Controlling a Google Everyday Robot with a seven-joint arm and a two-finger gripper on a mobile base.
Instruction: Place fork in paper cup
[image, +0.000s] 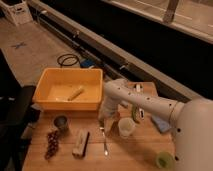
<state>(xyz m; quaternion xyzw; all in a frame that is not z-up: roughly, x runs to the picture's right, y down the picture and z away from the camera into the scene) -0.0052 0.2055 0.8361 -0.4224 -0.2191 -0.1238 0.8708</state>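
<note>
Three cups stand on one wooden table (135, 156) — one white paper cup (126, 128), one dark grey cup (61, 123) and one small green cup (163, 160). One silver fork (104, 141) lies there. One yellow tub (47, 101) holds one pale stick-like item (76, 93). Also on the table: one dark bunch of small round pieces (51, 143), one oblong block (81, 143), one blue cloth (161, 124). One white robot arm (150, 105) ends in one gripper (103, 118) — fingers apart, low over the fork's far end.

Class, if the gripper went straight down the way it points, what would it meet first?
Most likely the fork, lying on the table right under the gripper; depth is unclear.
</note>
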